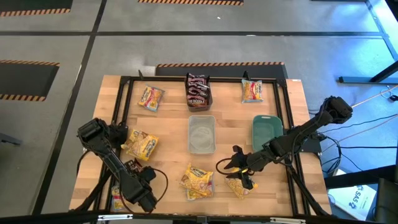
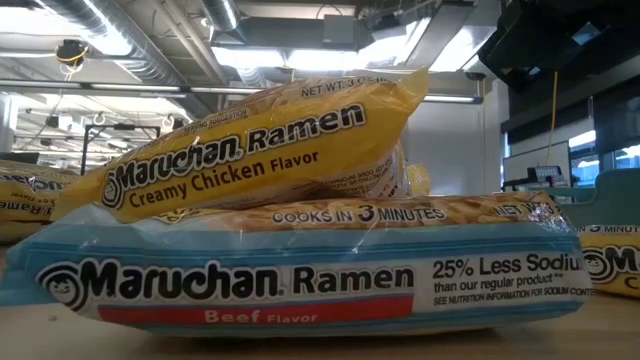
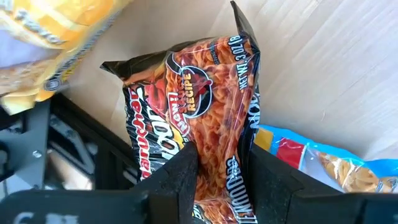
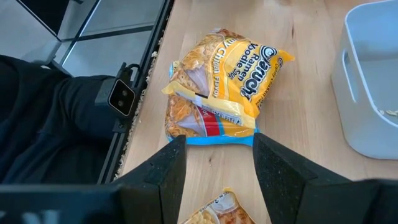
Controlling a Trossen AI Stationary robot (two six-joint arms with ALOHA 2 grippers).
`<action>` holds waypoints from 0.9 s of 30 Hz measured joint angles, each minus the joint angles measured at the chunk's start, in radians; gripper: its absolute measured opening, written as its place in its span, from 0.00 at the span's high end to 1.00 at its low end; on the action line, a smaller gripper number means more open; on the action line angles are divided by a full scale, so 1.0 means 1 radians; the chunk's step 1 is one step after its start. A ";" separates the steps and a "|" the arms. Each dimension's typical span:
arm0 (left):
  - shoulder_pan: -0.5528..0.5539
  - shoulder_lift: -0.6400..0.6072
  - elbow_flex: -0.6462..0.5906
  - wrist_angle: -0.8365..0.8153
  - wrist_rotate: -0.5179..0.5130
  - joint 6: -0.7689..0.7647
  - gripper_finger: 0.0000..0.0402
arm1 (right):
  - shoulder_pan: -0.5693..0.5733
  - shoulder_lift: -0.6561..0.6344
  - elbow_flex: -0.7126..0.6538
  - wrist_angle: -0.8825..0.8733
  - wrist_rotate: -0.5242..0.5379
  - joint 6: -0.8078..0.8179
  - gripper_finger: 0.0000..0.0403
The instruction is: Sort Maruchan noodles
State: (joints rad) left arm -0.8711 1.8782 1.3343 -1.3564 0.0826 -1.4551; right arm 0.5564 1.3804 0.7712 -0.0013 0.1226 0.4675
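Only the twelve o'clock dark bin (image 1: 199, 90) holds packets; left hand (image 3: 221, 180) clamps a dark packet (image 3: 208, 112), right hand (image 4: 217, 168) gapes empty, most yellow packets (image 1: 197, 182) unsorted on the bench (image 1: 168, 137).

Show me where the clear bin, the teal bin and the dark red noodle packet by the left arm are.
clear bin (image 1: 201, 134), high view, on its pale floor at the middle.
teal bin (image 1: 265, 129), high view, on its inner floor.
dark red noodle packet (image 3: 208, 118), left wrist view, on the middle of its printed face.
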 joint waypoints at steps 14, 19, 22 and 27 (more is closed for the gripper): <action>0.000 -0.002 0.247 -0.108 -0.188 0.133 0.71 | 0.000 0.000 0.000 0.000 0.000 -0.004 0.59; 0.000 -0.002 0.340 -0.109 -0.343 0.213 0.71 | 0.000 0.000 0.000 0.008 0.057 -0.029 0.59; 0.000 -0.002 0.371 -0.091 -0.458 0.292 0.71 | 0.000 0.000 0.000 0.009 0.082 -0.065 0.58; 0.000 -0.002 0.373 0.014 -0.651 0.471 0.71 | 0.000 0.015 0.000 0.106 0.159 -0.156 0.48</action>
State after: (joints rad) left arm -0.8711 1.8763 1.7073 -1.3422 -0.5687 -0.9841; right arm 0.5562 1.3953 0.7708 0.1049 0.2816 0.3112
